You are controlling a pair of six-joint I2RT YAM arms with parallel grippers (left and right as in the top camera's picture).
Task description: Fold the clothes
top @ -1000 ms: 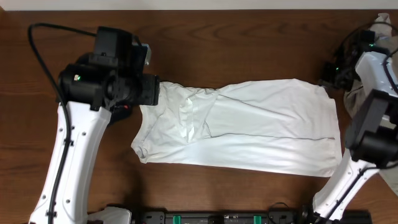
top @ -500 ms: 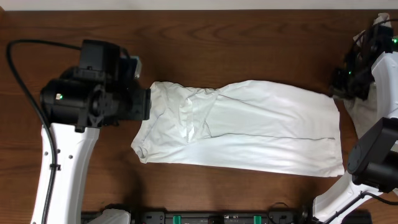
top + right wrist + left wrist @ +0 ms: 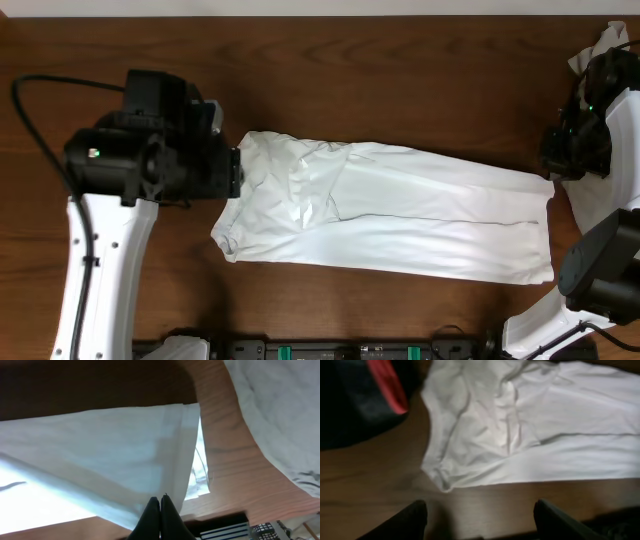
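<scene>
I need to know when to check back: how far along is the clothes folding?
Done: the plain white short-sleeved T-shirt lies partly folded on the brown wooden table. In hand: the shut right gripper pinches its hem, and the left gripper hovers open. Left: apparently the rest of the folding, plus the black garment with red band.

1. Garments: three by my count. One white T-shirt (image 3: 400, 215), one black garment (image 3: 350, 410) with a single red band (image 3: 387, 385), and one pale garment (image 3: 280, 415) off at the right edge.
2. Arms: two, a left arm (image 3: 100, 250) and a right arm (image 3: 625, 170).
3. End effectors: also two, one per arm, so a left end effector (image 3: 482, 520) and a right end effector (image 3: 160, 507). Each has two fingers, four total.
4. Bench (image 3: 400, 80): just the one, dark brown wood.
5. Cables: at least two black cables (image 3: 40, 90) that I can make out, one by each arm.
</scene>
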